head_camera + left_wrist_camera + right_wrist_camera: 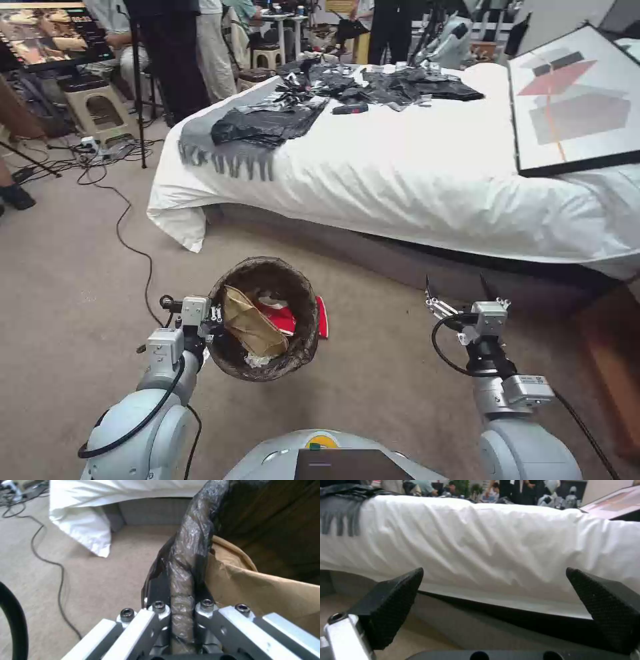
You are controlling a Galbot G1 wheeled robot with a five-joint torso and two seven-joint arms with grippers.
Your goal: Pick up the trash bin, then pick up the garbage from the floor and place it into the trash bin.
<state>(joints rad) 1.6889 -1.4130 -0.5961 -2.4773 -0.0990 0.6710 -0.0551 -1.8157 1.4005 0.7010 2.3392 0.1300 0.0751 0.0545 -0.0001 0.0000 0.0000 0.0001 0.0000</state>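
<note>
Your left gripper [215,319] holds the bin [303,333] up off the carpet [73,267], its jaws pinched on the near-left part of the bag-wrapped rim. From the left wrist you see that rim [190,555] running straight between the two closed fingers [159,590], the dark bag liner creased tight around it.

Inside the bin you have a brown paper bag [250,323] leaning against the left wall, something red and white [280,317] beside it, and a bit of white tissue [257,360] at the near edge. The wrist camera shows the paper bag [260,590] just beside the gripped rim. A red piece [323,317] shows by the bin's right side; you cannot tell whether it lies on the floor or touches the bin.

Your right gripper [460,288] hangs free over the carpet, well apart from the bin, with its fingers [393,600] spread wide and nothing between them. It faces the side of the bed [413,173], whose white sheet [486,545] hangs down ahead of it.

On the bed lie black bags [267,123], and a framed picture [577,100] at the right. A cable [123,233] trails across the carpet to your left.
</note>
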